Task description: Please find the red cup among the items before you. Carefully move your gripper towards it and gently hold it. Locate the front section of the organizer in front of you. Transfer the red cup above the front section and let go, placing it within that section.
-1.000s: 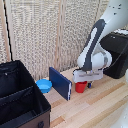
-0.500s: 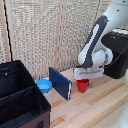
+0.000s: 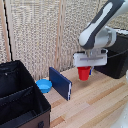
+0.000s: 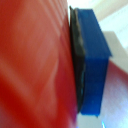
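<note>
White flat-bar claw (image 3: 85, 66) is pinching the small bright red plastic cup (image 3: 84, 73); wrist view shows a blue pad (image 4: 94, 60) pressed against the red wall. Cup looks well clear of the wooden tabletop (image 3: 95, 102), near the upright blue panel (image 3: 60, 83). Grasp done. Left: carry to the big black fabric organizer (image 3: 20, 97) at the exterior view's left, release into front compartment.

Claw (image 3: 85, 66) downward, clamped, arm bent

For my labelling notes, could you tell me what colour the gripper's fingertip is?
Blue: the fingertip pressed against the red cup, clearest in the wrist view.
</note>
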Controlling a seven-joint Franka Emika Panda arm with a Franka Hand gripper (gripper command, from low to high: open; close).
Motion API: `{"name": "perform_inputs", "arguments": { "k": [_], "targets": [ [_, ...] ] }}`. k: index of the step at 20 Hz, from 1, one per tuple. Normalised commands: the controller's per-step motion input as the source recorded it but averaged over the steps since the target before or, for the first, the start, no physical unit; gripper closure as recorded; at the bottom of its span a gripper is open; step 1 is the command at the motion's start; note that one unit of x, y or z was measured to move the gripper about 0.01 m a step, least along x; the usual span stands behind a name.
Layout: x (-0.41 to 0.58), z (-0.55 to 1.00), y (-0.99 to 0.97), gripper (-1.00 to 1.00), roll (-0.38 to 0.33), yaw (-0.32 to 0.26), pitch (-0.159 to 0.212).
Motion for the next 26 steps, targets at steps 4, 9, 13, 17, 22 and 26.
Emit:
{"name": "perform_inputs", "arguments": {
  "k": [4, 9, 13, 17, 22, 26],
  "targets": [
    [0.396, 0.84, 0.32, 1.00, 0.022, 0.038, 0.148],
    [0.327, 0.62, 0.74, 1.00, 0.035, 0.045, 0.143],
    [0.298, 0.35, 0.91, 1.00, 0.000, 0.018, 0.068],
    [0.254, 0.17, 0.92, 1.00, -0.017, 0.000, -0.020],
    [0.213, 0.15, 0.92, 1.00, -0.018, 0.000, -0.036],
    [0.151, 0.25, 0.93, 1.00, 0.000, 0.000, -0.003]
  ]
}}
